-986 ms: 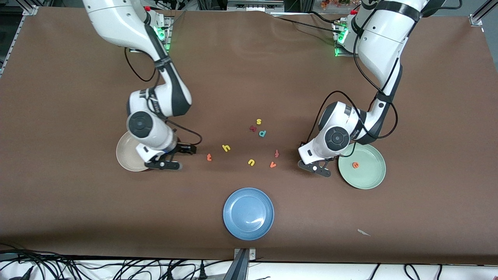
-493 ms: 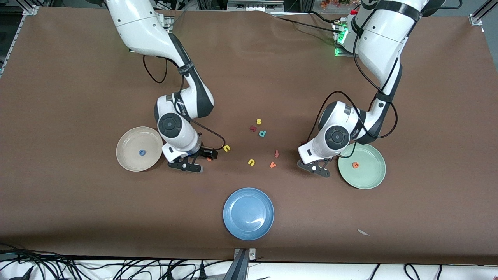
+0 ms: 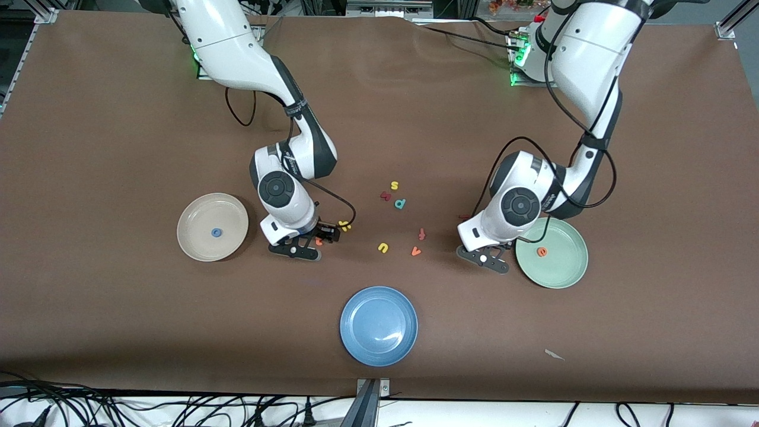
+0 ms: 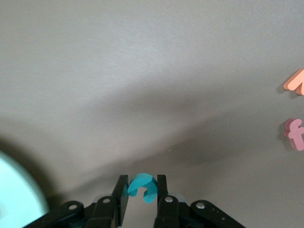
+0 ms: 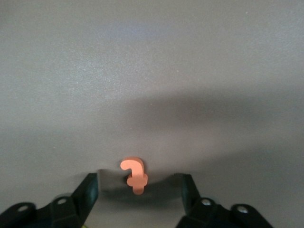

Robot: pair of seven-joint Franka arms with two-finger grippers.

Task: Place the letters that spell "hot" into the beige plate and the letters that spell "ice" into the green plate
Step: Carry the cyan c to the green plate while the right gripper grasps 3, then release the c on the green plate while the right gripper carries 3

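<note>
The right pincer (image 3: pixel 317 239) has left the beige plate (image 3: pixel 195 237), where the blue o (image 3: pixel 217 232) now lies, and has come down on the surface over the orange t (image 5: pixel 134 175). Its jaws stand open on either side of the t without touching it, so the grasp is not yet made. The yellow h (image 3: pixel 344 225) lies just beside it.

The left pincer (image 3: pixel 485 256) has closed on the teal c (image 4: pixel 141 187), which sits clamped between its fingers, low over the surface just beside the green plate (image 3: pixel 569 273). That plate already carries the orange e (image 3: pixel 541 251).

Judged from this, the c goes next into the green plate. The dark red i is not clearly visible.
</note>
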